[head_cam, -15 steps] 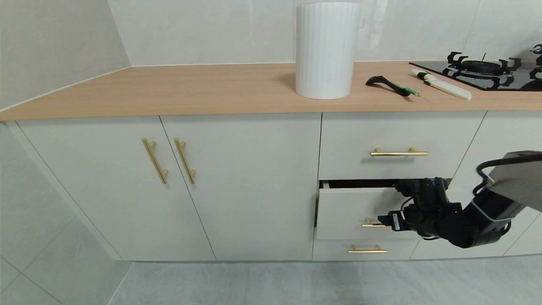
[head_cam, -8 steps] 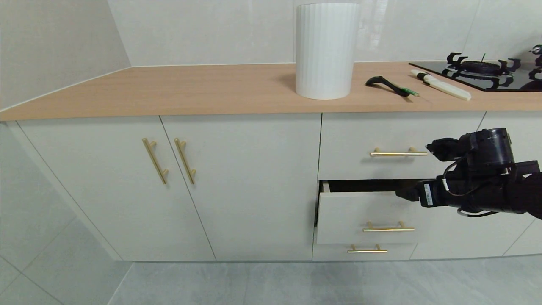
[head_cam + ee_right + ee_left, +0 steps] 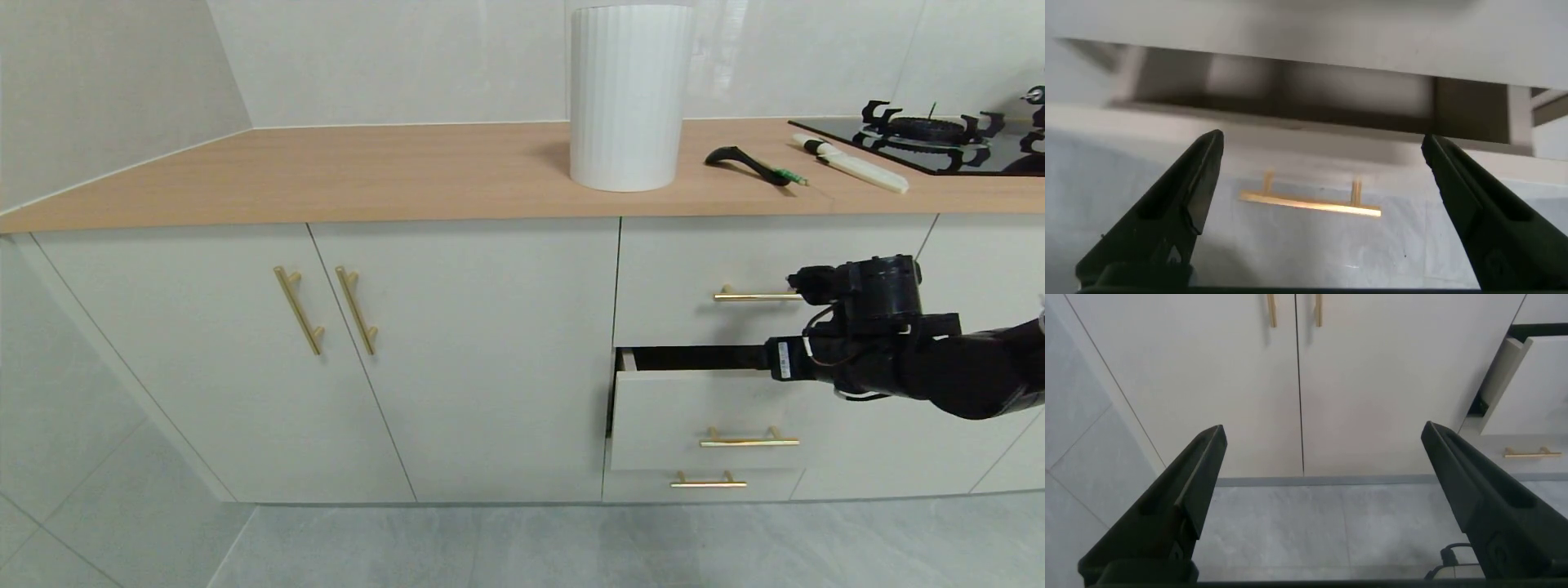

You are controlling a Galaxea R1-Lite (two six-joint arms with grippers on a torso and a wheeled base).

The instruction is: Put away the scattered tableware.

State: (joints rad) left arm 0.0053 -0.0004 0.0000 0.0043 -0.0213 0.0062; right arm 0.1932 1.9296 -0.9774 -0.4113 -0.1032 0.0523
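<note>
In the head view, we see the right gripper point(image 3: 774, 360) held level at the open mouth of the middle drawer point(image 3: 694, 412), its tip just over the top edge of the drawer front. The drawer is pulled partly out. Its brass handle point(image 3: 749, 442) sits below the gripper, apart from it. The top drawer's handle point(image 3: 755, 296) is just above the gripper, and the bottom drawer's handle point(image 3: 709, 483) is well below it.

The scattered tableware lies higher than the gripper, on the countertop point(image 3: 408, 175). A black utensil point(image 3: 747, 163) with a green end is almost straight above the gripper. A white utensil point(image 3: 853, 163) is up and to its right, near the hob point(image 3: 931, 135). A white ribbed container point(image 3: 627, 98) stands up and to the gripper's left.

In the left wrist view, we find the left gripper point(image 3: 1323, 506) spread wide, with nothing between its fingers point(image 3: 1176, 506). Beyond it are the two cupboard doors point(image 3: 1208, 384) with their paired handles point(image 3: 1272, 310), and the grey floor point(image 3: 1315, 523) runs under it. The pulled-out drawer lies farther off, towards the robot's right.

In the right wrist view, we see the right gripper spread just as wide and holding nothing. Straight ahead of it, framed between its fingers point(image 3: 1176, 212), are the dark opening of the middle drawer and the brass handle on the drawer front. The fingers touch neither.
</note>
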